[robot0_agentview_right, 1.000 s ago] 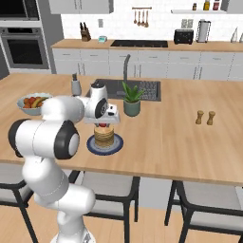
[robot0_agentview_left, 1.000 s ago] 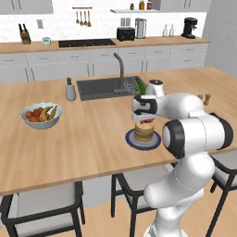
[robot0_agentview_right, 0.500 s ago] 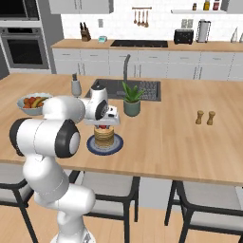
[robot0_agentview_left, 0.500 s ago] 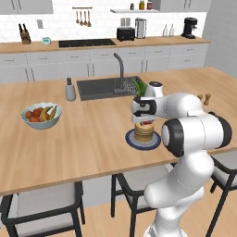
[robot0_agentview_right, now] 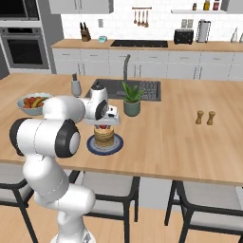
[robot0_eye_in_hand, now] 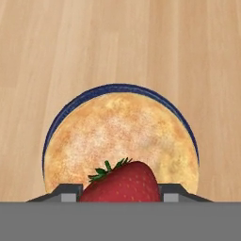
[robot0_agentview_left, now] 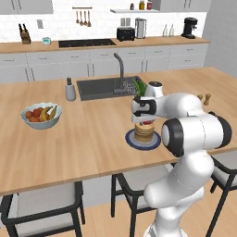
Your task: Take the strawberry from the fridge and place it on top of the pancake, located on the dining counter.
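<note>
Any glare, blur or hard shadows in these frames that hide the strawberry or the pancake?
Hand view: sharp, evenly lit, strawberry and pancake clear. Left base view: soft, the arm hides most of the strawberry. Right base view: no glare, only a faint shadow under the plate.

In the hand view the strawberry (robot0_eye_in_hand: 123, 182) is cut off below, and it hides the near part of the pancake (robot0_eye_in_hand: 120, 136). Whether the claw (robot0_eye_in_hand: 120, 193) touches it cannot be told; fingertips (robot0_eye_in_hand: 69, 193) barely show.

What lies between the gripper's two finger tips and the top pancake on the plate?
In the hand view, the strawberry sits between the gripper finger tips, directly over the pancake on its plate. Nothing else lies between them.
</note>
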